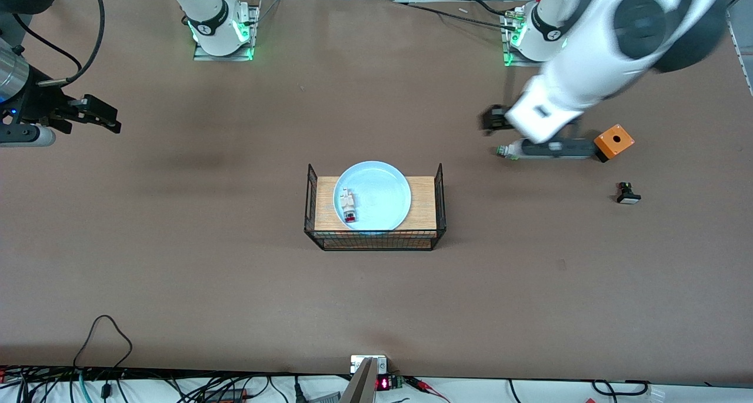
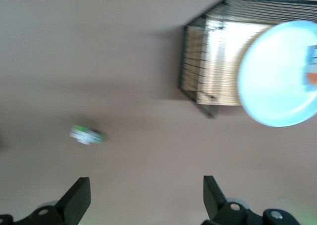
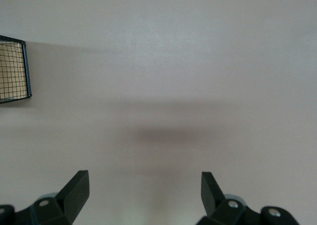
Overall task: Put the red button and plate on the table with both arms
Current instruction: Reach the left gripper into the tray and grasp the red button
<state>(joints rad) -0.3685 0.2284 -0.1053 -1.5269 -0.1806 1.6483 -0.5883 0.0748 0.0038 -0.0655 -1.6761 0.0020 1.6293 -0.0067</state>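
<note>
The pale blue plate (image 1: 376, 191) lies on the wooden board in the black wire basket (image 1: 440, 197) at the table's middle. The red button (image 1: 348, 206) lies on the plate near its rim toward the right arm's end. My left gripper (image 1: 493, 120) is open and empty above the brown table (image 1: 235, 285), between the basket and the left arm's base. Its wrist view (image 2: 147, 195) shows the plate (image 2: 277, 76) and the red button (image 2: 311, 71). My right gripper (image 1: 109, 118) is open and empty over the table's right-arm end, also seen in its wrist view (image 3: 144, 193).
A green-tipped button (image 1: 507, 151) lies on the table under the left arm and shows in the left wrist view (image 2: 86, 134). An orange box (image 1: 614, 140) and a black-and-white button (image 1: 627, 193) lie toward the left arm's end. The basket's corner (image 3: 15, 71) shows in the right wrist view.
</note>
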